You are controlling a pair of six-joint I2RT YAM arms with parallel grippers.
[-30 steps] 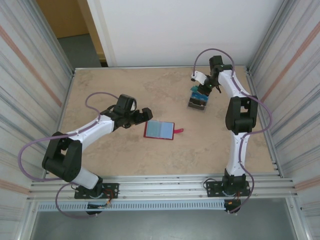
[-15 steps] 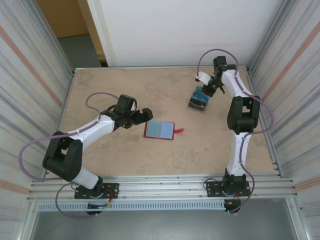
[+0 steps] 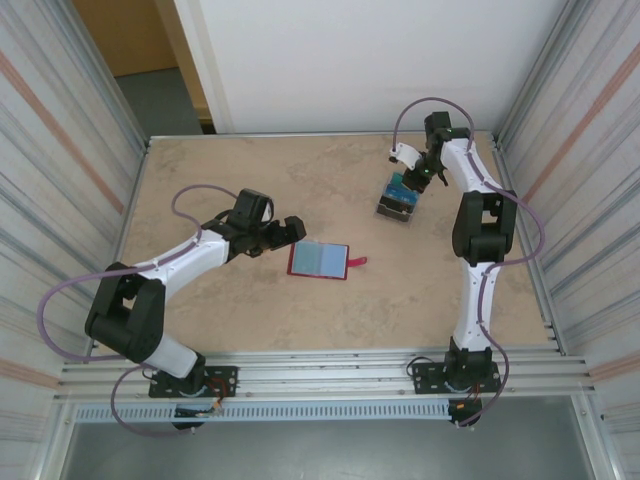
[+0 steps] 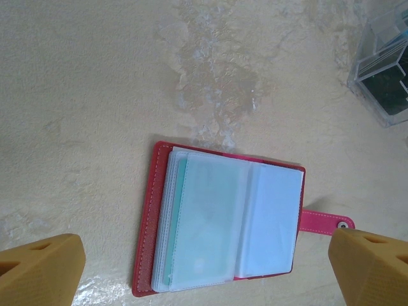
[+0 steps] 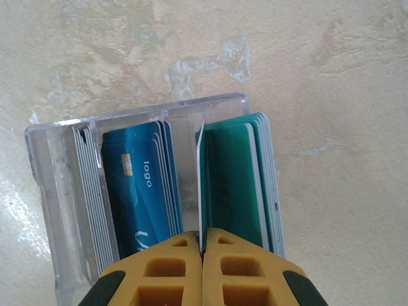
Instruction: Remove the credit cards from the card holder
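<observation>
Bare worktop (image 3: 250, 180) lies open all round the flat card holder (image 3: 319, 259), the wide-spread left claw (image 3: 296, 228) near its far left corner; well apart, far right, the clear card box (image 3: 396, 203) sits under the right claw (image 3: 413, 181), which pinches a credit card (image 5: 200, 178) edge-on; ribbed walls (image 3: 70, 150) close both sides.

beige marbled tabletop (image 3: 240, 180) as reference. flat white wall panel (image 3: 370, 60) along its far edge. 2 ribbed metal side panels, pale with thin orange stripes, on its left (image 3: 50, 150) and right (image 3: 590, 120). aluminium rails (image 3: 330, 365) along its near edge. past its far-left corner: orange-brown wall (image 3: 125, 35), grey floor (image 3: 160, 100). light is even, with soft glare on the tabletop.
</observation>
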